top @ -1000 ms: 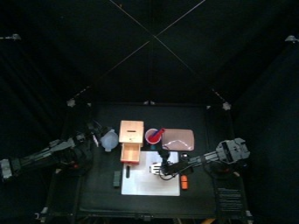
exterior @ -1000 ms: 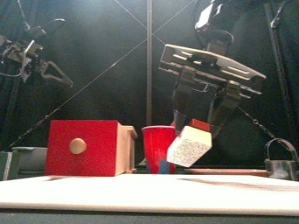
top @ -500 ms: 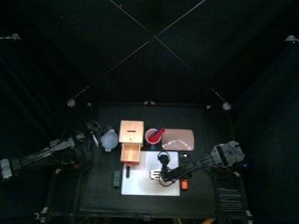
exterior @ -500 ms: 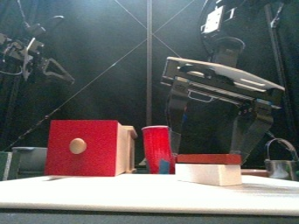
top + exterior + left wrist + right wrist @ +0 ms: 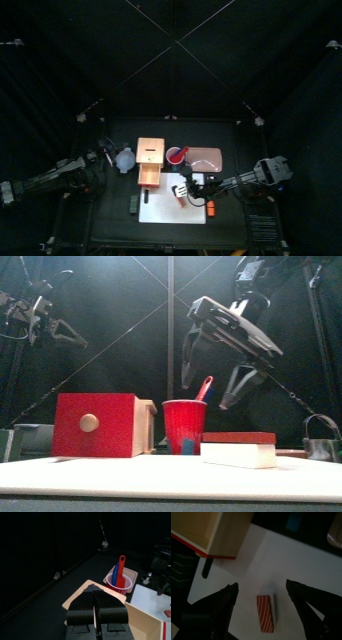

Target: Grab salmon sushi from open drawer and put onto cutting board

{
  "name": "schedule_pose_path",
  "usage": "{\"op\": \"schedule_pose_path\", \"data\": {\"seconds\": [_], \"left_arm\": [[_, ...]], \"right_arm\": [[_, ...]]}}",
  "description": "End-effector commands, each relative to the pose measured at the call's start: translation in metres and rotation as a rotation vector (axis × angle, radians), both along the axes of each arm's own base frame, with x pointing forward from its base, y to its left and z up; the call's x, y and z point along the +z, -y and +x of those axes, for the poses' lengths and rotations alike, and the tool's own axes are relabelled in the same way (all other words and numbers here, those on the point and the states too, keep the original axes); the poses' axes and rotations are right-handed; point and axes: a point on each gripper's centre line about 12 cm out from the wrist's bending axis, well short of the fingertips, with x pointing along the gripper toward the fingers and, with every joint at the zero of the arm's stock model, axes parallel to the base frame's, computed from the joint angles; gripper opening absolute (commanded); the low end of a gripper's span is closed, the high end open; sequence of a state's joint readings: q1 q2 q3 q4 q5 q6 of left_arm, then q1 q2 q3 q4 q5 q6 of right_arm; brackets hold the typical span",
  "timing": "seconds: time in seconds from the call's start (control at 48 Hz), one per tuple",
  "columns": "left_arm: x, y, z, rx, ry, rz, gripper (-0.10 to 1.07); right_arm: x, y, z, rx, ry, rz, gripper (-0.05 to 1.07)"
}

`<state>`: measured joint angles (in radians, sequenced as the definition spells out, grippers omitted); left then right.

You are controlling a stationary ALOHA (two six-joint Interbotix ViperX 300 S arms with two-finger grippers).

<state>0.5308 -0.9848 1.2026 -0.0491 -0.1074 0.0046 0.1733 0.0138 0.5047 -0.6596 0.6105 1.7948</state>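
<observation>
Orange-pink on top and white beneath, the small oblong salmon sushi lay flat on the large white rectangular cutting board, toward the board's three o'clock edge in the top view, free of any grip. It looked light and rigid like a toy, smooth enough to slip, so a pinch across its long sides would likely suit it best. At about ten o'clock from it stood the tan wooden box with its red-fronted drawer, and to the right of that a red round cup. Above the sushi hung the right gripper, its black jaws spread wide and empty, tilted downward. Far off at about ten o'clock, the left gripper rested raised, jaws pressed together.
</observation>
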Motion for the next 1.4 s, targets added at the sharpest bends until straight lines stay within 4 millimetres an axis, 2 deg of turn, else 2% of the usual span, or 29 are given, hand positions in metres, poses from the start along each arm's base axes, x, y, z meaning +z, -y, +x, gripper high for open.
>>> {"op": "schedule_pose_path", "data": {"seconds": [0.0,0.104,0.25,0.354,0.479,0.75,0.896,1.021,1.229,1.375], "left_arm": [[0.014,-0.004,0.007,0.0,0.022,0.013,0.02],[0.02,-0.009,0.014,0.001,0.006,0.005,0.02],[0.032,-0.02,0.034,-0.004,-0.061,-0.03,0.02],[0.039,-0.03,0.048,-0.003,-0.133,-0.065,0.02],[0.047,-0.047,0.064,0.017,-0.227,-0.106,0.02],[0.046,-0.094,0.098,0.069,-0.418,-0.126,0.02],[0.031,-0.121,0.123,0.078,-0.544,-0.134,0.02],[0.016,-0.139,0.142,0.081,-0.614,-0.137,0.02],[-0.002,-0.156,0.16,0.078,-0.679,-0.14,0.02],[-0.019,-0.163,0.17,0.074,-0.741,-0.162,0.02]], "right_arm": [[0.018,0.016,0.001,0.078,0.063,-0.04,1.01],[0.014,0.031,0.001,0.156,0.055,-0.081,0.93],[0.014,0.048,0.003,0.218,0.058,-0.115,0.72],[0.016,0.052,0.006,0.262,0.066,-0.143,0.55],[0.015,0.05,0.009,0.294,0.072,-0.157,0.43],[0.011,0.038,0.019,0.377,0.12,-0.174,0.43],[-0.001,0.034,0.026,0.393,0.101,-0.173,0.43],[-0.015,0.037,0.042,0.398,0.074,-0.18,0.42],[-0.022,0.047,0.07,0.396,0.07,-0.214,0.42],[-0.023,0.051,0.078,0.399,0.071,-0.232,0.42]]}}
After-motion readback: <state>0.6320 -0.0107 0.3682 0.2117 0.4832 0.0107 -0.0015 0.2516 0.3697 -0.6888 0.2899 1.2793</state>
